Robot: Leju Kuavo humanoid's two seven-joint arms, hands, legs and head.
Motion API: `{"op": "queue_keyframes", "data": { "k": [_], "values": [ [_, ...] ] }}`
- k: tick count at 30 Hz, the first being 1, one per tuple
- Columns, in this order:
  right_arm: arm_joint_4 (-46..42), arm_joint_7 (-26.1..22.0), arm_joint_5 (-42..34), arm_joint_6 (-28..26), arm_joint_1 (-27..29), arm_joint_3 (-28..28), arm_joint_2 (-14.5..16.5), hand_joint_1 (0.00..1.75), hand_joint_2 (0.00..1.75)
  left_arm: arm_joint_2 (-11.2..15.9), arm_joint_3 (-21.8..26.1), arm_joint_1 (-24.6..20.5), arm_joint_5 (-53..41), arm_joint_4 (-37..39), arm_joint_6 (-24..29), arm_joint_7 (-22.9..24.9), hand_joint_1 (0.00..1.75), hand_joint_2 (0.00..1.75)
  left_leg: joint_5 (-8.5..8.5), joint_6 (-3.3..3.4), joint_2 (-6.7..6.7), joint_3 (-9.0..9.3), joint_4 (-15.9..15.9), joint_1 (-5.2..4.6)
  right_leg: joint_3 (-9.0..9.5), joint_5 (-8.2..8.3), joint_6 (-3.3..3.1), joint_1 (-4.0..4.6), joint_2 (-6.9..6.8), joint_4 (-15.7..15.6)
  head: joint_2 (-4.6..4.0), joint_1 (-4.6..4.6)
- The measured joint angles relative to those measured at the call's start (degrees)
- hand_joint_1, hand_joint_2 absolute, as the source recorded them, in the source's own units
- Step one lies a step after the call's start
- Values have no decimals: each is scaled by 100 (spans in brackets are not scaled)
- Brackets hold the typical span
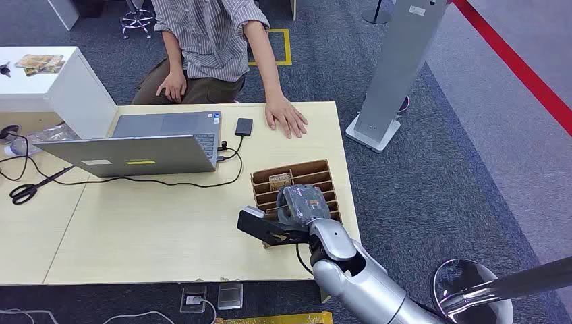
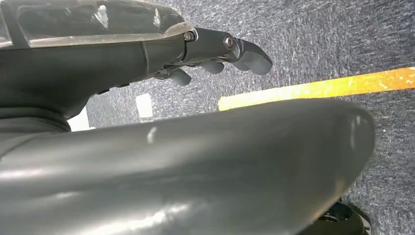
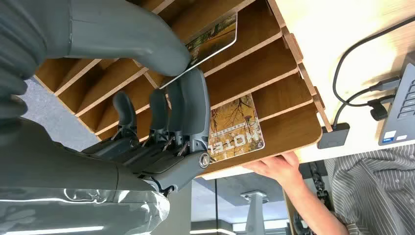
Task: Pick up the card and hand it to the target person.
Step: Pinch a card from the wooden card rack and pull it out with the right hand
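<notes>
My right hand (image 3: 161, 98) pinches a card (image 3: 215, 36) between thumb and fingers over the slotted wooden rack (image 1: 324, 177), lower centre of the head view. My left hand (image 2: 215, 54) hangs with fingers curled, holding nothing.

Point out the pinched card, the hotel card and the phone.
pinched card (image 3: 215, 35): right wrist view, its printed face past the thumb.
hotel card (image 3: 235, 128): right wrist view, middle of its face.
phone (image 1: 244, 126): head view, screen centre.
</notes>
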Motion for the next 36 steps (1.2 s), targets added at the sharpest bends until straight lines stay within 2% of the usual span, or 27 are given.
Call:
{"op": "queue_keyframes", "data": {
  "k": [4, 13, 19, 24, 27, 32, 33, 36],
  "values": [
    [13, 0, -10, -1, -11, 2, 0, 125, 175, 0, 0, 0, 0, 0, 0, 0, 0, 0, 0, 0, 0, 0, 0, 0, 0, 0, 0, 0, 0, 0, 0, -1],
    [73, -8, -27, -8, -27, 9, 1, 99, 175, 0, 0, -2, -9, 0, 0, 0, 0, 0, 0, 0, 0, 0, 0, 0, 0, 0, 0, 0, 0, 0, -1, -2],
    [126, -88, -99, -10, -22, 34, 32, 98, 175, 0, 0, -13, -16, 0, 2, 21, 0, 0, 0, 0, 0, 0, 0, 0, -1, 0, 0, 0, 0, 0, -1, -2],
    [178, -119, -135, -19, -22, 83, 49, 111, 175, 0, 0, -16, -17, 0, 10, 22, 0, 0, 0, 0, 0, 0, 0, 0, 0, 0, 0, 0, 0, 0, -1, -3],
    [201, -122, -142, -32, -23, 100, 53, 129, 175, 0, 0, -17, -17, 0, 11, 22, 0, 0, 0, 0, 0, 0, 0, 0, 0, 0, 0, 0, 0, 0, -1, -1],
    [231, -123, -146, -57, -39, 109, 79, 169, 175, 0, 0, -17, -17, 0, 16, 23, 0, 0, 0, 0, 0, 0, 0, 0, 0, 0, 0, 0, 0, 0, -1, -1],
    [237, -123, -146, -62, -46, 109, 86, 172, 175, 0, 0, -17, -17, 0, 16, 24, 0, 0, 0, 0, 0, 0, 0, 0, 0, 0, 0, 0, 0, 0, -1, -2],
    [251, -123, -149, -71, -58, 109, 96, 172, 175, 0, 0, -17, -18, 0, 15, 22, 0, 131, 0, 0, 0, 0, 0, 0, 0, 0, 0, 0, 0, 0, -1, -3]
  ]
}}
